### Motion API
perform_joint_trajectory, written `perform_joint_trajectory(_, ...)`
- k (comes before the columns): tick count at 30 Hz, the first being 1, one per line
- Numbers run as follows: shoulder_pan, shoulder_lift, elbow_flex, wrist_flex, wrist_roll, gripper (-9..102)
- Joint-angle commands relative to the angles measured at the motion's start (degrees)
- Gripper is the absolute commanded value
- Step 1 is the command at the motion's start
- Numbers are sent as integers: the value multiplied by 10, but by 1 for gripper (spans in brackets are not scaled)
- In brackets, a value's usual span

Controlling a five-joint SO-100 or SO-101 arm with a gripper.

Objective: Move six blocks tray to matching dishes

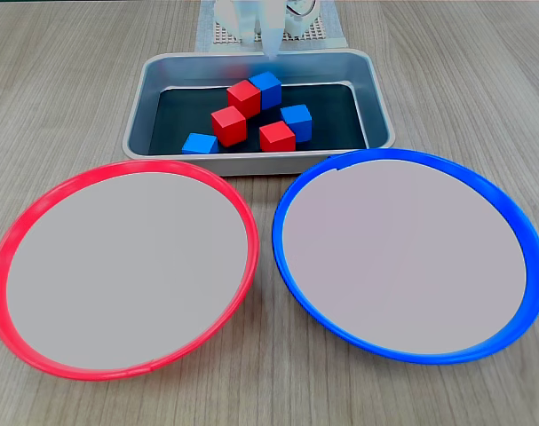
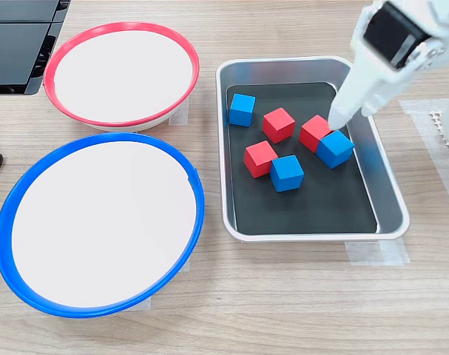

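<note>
Holding all six blocks, three red and three blue, the tray [image 2: 387, 200] lay right of both bare dishes in a fixed view; red-rimmed dish [image 2: 120, 74] far, blue-rimmed dish [image 2: 98, 222] near. Gripper [image 2: 341, 124] tip hung at the touching red block [image 2: 315, 133] and blue block [image 2: 334, 149], grasping nothing, partly open. Judged best practice: straddle one cube only, closing squarely on opposite faces

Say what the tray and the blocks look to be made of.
The tray: likely metal, with brushed silver walls that reflect softly and a dark matte bottom. The blocks, such as a red block and a blue block: matte, evenly coloured, sharp-edged; painted wood or plastic, hard to tell.
</note>
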Motion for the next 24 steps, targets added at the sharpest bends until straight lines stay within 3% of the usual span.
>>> perform_joint_trajectory(1,8,-60,-16,-25,-79,15)
perform_joint_trajectory(7,18,-133,13,-101,-127,16)
perform_joint_trajectory(17,8,-150,10,-103,-137,19)
perform_joint_trajectory(21,10,-149,31,-124,-156,14)
perform_joint_trajectory(23,8,-142,41,-140,-163,0)
perform_joint_trajectory(24,7,-140,42,-142,-167,0)
